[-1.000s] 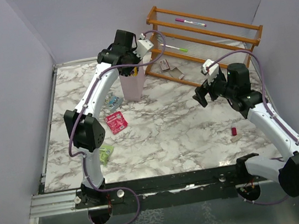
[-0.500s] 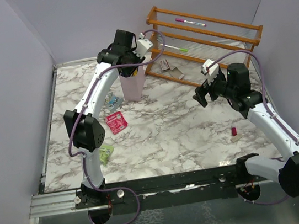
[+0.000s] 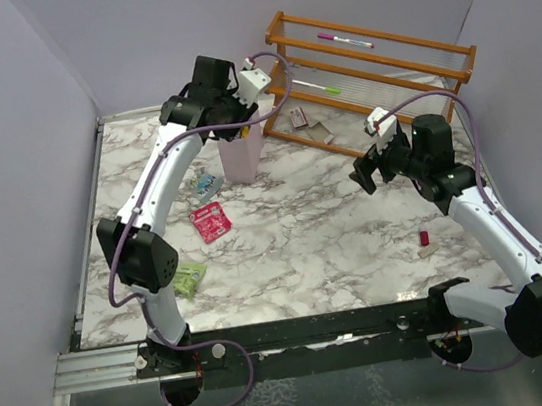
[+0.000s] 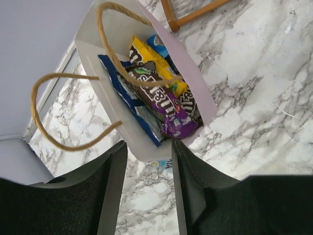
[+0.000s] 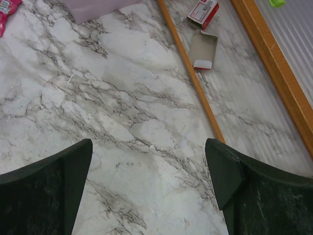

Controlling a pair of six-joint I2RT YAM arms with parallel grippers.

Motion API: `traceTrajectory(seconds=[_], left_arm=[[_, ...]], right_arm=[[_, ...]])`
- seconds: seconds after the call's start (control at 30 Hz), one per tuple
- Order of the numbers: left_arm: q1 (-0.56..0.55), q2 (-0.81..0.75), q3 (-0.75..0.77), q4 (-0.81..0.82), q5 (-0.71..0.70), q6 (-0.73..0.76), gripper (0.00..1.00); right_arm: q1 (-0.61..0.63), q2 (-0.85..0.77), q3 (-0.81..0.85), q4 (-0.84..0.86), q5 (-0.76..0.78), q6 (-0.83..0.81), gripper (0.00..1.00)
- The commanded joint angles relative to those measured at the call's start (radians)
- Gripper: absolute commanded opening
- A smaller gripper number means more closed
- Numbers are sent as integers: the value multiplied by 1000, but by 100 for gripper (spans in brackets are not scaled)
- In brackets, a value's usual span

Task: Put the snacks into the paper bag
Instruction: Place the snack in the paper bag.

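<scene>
Snacks (image 4: 161, 93) are being kept inside the paper bag (image 4: 193, 83), which is standing upright on the table (image 3: 335, 224) toward the back, a little left of the middle, just in front of the orange rack (image 3: 373, 67). In the left wrist view a big blue bag (image 4: 129, 100), a yellow wrapper (image 4: 146, 56) and a purple wrapper (image 4: 176, 125) are being shown pressed together with a dark brown candy bar in the open mouth. The cord handles (image 4: 33, 103) are standing up.

Three more packets are lying on the table outside the bag. A blue-white packet (image 3: 208, 183) is lying just beside the base of the bag, a red packet (image 3: 210, 221) is lying nearer to the arms, and a green packet (image 3: 190, 278) is lying close to the left arm.

The left gripper (image 4: 148, 147) is being held directly above the mouth of the bag. Its fingers are being kept partly apart and nothing is being pinched between them. The right gripper (image 5: 147, 147) is being held over the bare right side of the table, well apart from the bag. Its fingers are being spread wide and nothing is being carried.

A tiny red stub (image 3: 423, 237) is lying near the right arm. A pink marker (image 3: 344, 42) and a green marker (image 3: 320, 86) are being carried by the rack. A small red-and-white box (image 5: 203, 11) and a flat piece of card (image 5: 203, 50) are lying beside each other at the rack's front rail.
</scene>
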Motion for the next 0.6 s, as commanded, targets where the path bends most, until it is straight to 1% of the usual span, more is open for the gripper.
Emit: traceTrajectory(seconds=[0.0, 0.13, 0.3, 0.43, 0.57], left_arm=[[17, -128, -104, 44, 64, -19, 44], [49, -251, -247, 76, 96, -21, 44], [114, -378, -487, 123, 141, -21, 45], [179, -458, -654, 128, 171, -7, 45], [246, -509, -788, 102, 197, 21, 46]], right_arm=[[-8, -7, -5, -2, -23, -11, 99], [-9, -8, -3, -3, -25, -11, 99], [-9, -8, -4, -4, -27, -11, 99], [-10, -5, -4, -4, -30, -10, 99], [-10, -1, -3, -4, -29, -10, 99]])
